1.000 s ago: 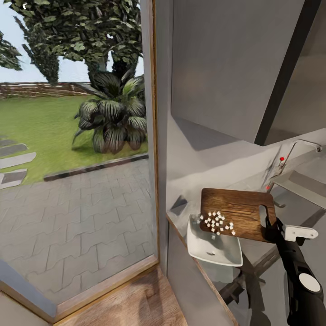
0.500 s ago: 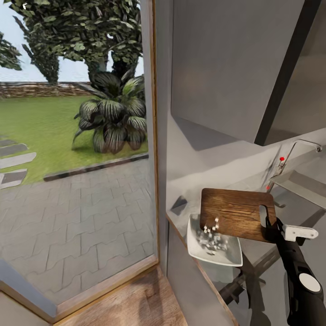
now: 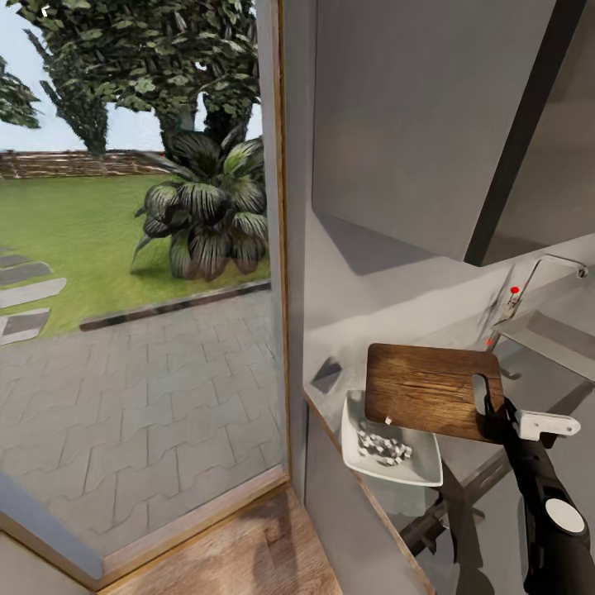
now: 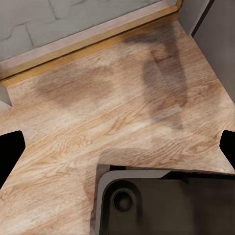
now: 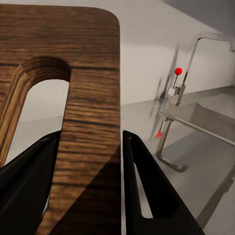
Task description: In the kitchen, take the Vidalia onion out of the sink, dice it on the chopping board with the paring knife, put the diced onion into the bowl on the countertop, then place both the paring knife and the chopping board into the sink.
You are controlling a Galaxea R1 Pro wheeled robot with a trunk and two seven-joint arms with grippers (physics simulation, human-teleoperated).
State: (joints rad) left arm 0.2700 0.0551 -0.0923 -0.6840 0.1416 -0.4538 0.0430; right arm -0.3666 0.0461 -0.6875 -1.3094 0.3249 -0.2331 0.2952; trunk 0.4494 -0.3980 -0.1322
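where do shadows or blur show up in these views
Head view: the chopping board shades part of the bowl; onion dice look soft. Left wrist view: broad soft shadows on the wooden floor. Right wrist view: board grain sharp, tap slightly soft.

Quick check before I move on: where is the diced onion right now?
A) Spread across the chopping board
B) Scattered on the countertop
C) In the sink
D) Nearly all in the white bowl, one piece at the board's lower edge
D: the white dice are heaped in the bowl, and a single piece sits at the lower edge of the tilted chopping board, which the right hand grips at its handle end.
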